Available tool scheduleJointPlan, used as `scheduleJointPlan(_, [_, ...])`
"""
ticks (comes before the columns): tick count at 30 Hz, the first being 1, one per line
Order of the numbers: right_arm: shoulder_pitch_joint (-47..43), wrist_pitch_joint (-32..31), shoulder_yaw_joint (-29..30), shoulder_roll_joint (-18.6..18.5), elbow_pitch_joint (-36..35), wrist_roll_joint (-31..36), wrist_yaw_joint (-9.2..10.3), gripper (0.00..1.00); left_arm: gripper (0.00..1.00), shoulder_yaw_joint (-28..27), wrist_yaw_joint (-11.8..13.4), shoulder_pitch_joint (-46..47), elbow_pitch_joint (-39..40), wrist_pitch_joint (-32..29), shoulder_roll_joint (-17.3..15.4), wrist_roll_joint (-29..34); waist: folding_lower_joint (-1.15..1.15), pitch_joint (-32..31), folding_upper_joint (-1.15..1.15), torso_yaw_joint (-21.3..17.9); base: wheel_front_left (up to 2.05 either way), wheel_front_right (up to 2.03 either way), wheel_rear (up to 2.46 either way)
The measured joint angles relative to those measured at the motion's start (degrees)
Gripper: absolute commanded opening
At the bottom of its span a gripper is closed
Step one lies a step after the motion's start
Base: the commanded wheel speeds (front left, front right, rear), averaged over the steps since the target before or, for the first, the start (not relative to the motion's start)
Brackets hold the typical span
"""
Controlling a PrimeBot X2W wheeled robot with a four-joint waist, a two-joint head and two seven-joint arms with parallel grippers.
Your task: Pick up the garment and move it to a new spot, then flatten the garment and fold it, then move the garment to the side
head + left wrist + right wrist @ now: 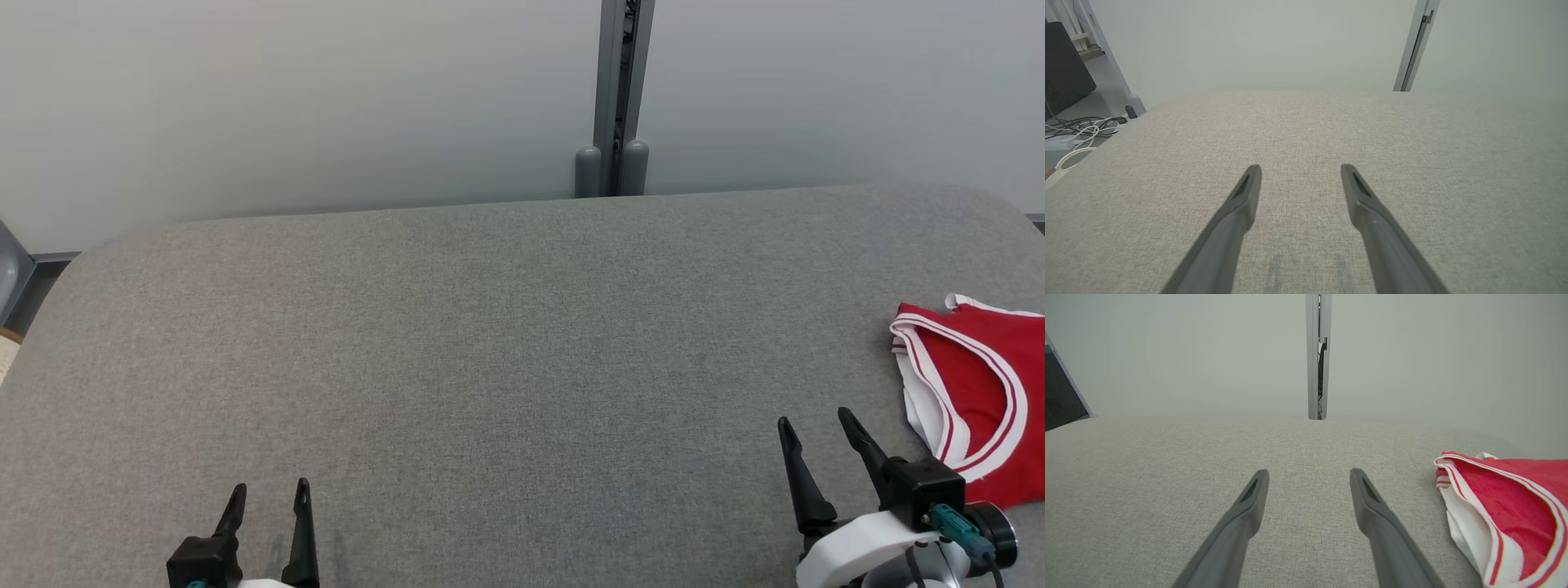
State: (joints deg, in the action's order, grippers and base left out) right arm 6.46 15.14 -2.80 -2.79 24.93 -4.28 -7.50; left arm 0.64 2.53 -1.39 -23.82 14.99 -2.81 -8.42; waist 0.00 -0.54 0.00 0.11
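The garment, at the right end of the grey table, is cut off by the right picture edge in the head and right wrist views, leaving its full outline undeterminable, while the left gripper, at the table's near edge, is cut off below its fingers.

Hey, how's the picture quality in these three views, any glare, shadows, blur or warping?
Head view: soft even light, no glare; the table edge bows from the lens, and the garment is cropped at right. Left wrist view: faint shadows under the open left gripper. Right wrist view: the right gripper blurs toward the bottom edge.
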Motion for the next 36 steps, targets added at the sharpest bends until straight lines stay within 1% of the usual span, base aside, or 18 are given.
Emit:
scheduleJointPlan(5, [-0.04,0.00,0.00,0.07,0.20,0.03,0.01,1.00,1.00,0.29,-0.11,0.10,-0.46,0.00,-0.03,-0.15,0.00,0.21,0.00,0.03,0.00,0.00,0.00])
scheduleJointPlan(10, [-0.04,-0.01,-0.34,-0.02,0.42,0.09,0.01,1.00,1.00,0.21,0.01,-0.03,-0.51,0.00,0.02,-0.27,0.00,0.08,0.00,1.59,0.00,0.00,0.00])
scheduleJointPlan(15, [0.02,0.00,-0.20,0.00,1.05,0.81,0.00,1.00,1.00,0.54,0.02,-0.19,-0.51,0.00,0.09,-0.54,0.00,0.26,0.00,1.44,0.00,0.00,0.00])
scheduleJointPlan(16, [0.02,0.00,-0.16,0.00,1.10,0.93,0.00,1.00,1.00,0.57,-0.14,-0.19,-0.58,0.00,0.04,-0.94,0.00,0.32,0.00,1.42,0.00,0.00,0.00])
scheduleJointPlan(17, [0.02,-0.01,-0.14,0.02,1.15,1.14,0.00,1.00,1.00,0.63,-0.82,-0.19,-0.75,0.00,0.02,-1.96,0.00,0.37,0.00,1.41,0.00,0.00,0.00])
scheduleJointPlan(18, [-0.03,0.00,-0.09,0.07,1.33,1.21,0.00,0.00,0.00,0.63,-1.04,-0.24,-1.04,-0.03,0.03,-2.41,0.00,0.40,0.00,1.42,0.00,0.00,0.00])
scheduleJointPlan(24, [-2.39,-0.47,0.01,0.96,4.00,0.58,0.00,0.00,0.00,0.58,-1.04,-1.79,-3.72,-0.90,0.89,-2.89,0.00,0.41,0.00,1.41,0.00,0.00,0.00])
scheduleJointPlan(36, [-2.33,-3.69,1.45,0.97,1.99,-13.39,0.00,0.00,0.00,-0.56,-2.48,-1.24,-2.00,-4.17,0.97,-15.70,0.00,0.44,0.00,1.26,0.00,0.00,0.00])
